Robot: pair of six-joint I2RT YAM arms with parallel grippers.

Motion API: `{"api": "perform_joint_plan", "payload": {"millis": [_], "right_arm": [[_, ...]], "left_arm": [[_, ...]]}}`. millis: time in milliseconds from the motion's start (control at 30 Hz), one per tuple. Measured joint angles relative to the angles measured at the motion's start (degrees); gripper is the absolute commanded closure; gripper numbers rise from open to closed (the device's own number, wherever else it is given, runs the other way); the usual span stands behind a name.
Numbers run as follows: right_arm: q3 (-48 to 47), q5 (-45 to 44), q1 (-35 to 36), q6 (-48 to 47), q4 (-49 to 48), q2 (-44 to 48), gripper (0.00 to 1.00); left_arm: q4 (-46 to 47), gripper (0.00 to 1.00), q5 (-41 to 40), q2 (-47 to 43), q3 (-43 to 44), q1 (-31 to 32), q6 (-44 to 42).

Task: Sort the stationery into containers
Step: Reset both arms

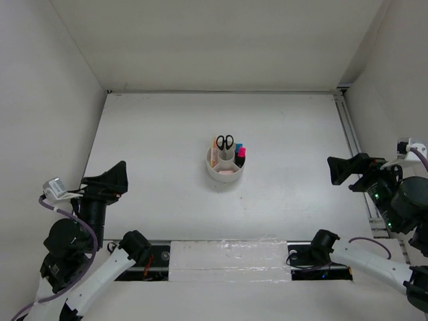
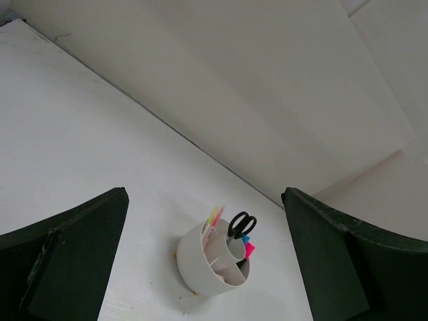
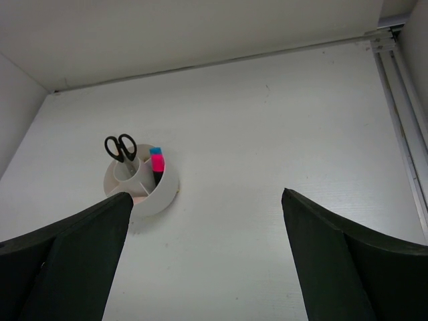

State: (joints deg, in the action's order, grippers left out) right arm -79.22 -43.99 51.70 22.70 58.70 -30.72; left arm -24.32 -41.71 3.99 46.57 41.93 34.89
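Note:
The round white organizer [image 1: 225, 171] stands upright at mid-table, well away from both arms. Black-handled scissors [image 1: 225, 142] stick up from its centre cup, and pink-capped [image 1: 241, 153] and blue-capped [image 1: 239, 146] markers stand in a right wedge. Thin pink and yellow pens [image 1: 214, 148] stand in a left wedge. My left gripper [image 1: 115, 178] hovers at the table's left side, open and empty. My right gripper [image 1: 332, 170] hovers at the right side, also open and empty. From the left wrist I see the organizer [image 2: 197, 264], scissors [image 2: 241, 224] and pens [image 2: 215, 215]; from the right wrist, the organizer [image 3: 160, 190], scissors [image 3: 120, 147] and pink-capped marker [image 3: 158, 162].
White walls enclose the table on the left, back and right. A metal rail [image 1: 351, 140] runs along the table's right edge. A strip of clear tape [image 1: 227, 257] lies across the near edge between the arm bases.

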Motion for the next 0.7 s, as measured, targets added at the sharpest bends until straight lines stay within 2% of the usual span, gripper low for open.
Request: {"api": "perform_joint_plan", "payload": {"millis": [700], "right_arm": [[1.5, -0.4, 0.0, 0.0, -0.3, -4.2, 0.0]], "left_arm": [[-0.1, 0.0, 2.7, 0.9, -1.3, 0.0, -0.6]]}}
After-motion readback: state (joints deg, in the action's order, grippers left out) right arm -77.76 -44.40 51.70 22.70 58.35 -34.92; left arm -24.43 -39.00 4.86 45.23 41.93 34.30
